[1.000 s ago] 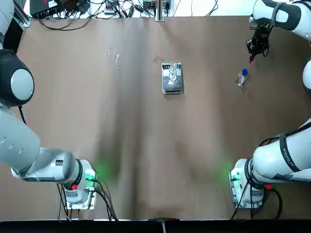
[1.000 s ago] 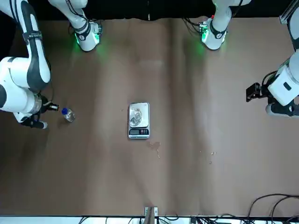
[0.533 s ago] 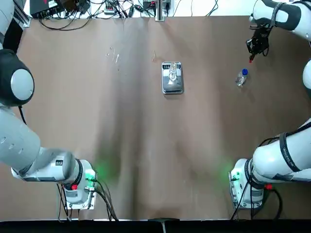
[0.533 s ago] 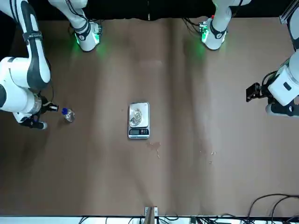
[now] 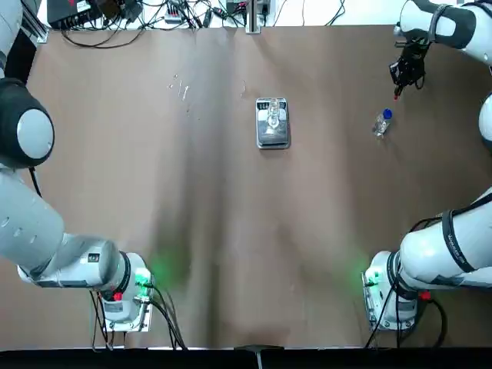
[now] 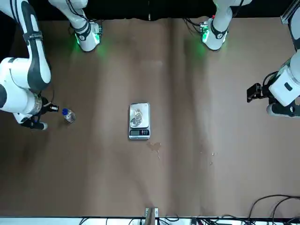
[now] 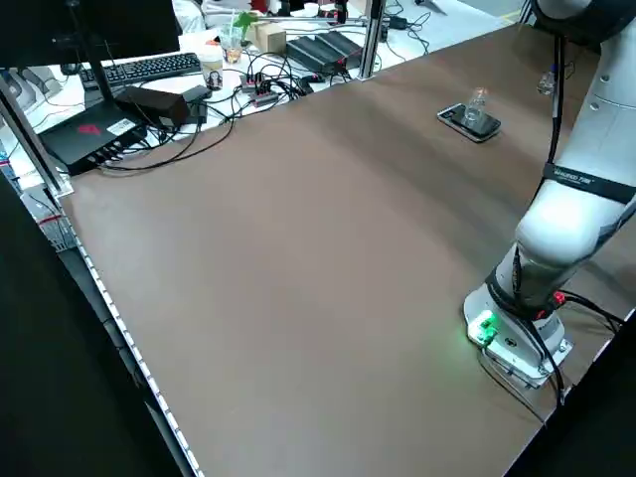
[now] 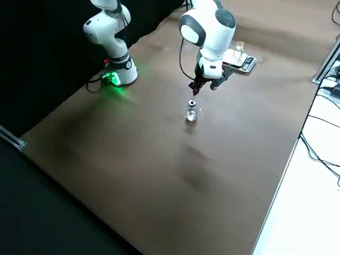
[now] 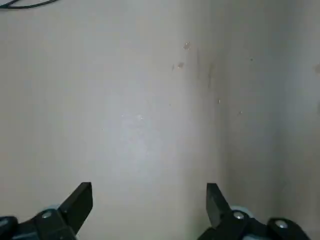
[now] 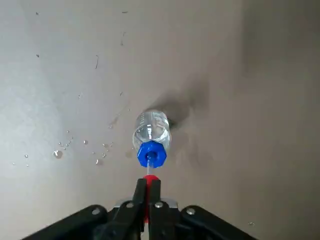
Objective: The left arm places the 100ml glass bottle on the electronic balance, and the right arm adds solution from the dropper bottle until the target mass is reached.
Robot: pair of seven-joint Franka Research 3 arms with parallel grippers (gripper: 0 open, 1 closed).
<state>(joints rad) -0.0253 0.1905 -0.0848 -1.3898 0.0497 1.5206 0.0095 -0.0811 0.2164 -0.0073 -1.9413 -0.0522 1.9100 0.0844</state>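
While nothing has moved this past second, my right gripper [image 10: 147, 196] stays clamped on the red dropper [image 10: 148, 181] above the dropper bottle [image 10: 151, 136], delivery pending.

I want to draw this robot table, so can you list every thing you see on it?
table: one, brown, under everything
scale: one, silver-grey, middle of the far half
glass bottle: one, clear, upright on the scale
dropper bottle: one, clear with blue collar, on the table at the robot's right
dropper: one, red top, in the right hand above the dropper bottle
drops: several, clear, on the table near the dropper bottle
cables: many, black, beyond the far edge
keyboard: one, black, beyond the far edge
left hand: one, black, open, over bare table at the robot's left
right hand: one, black, shut on the dropper
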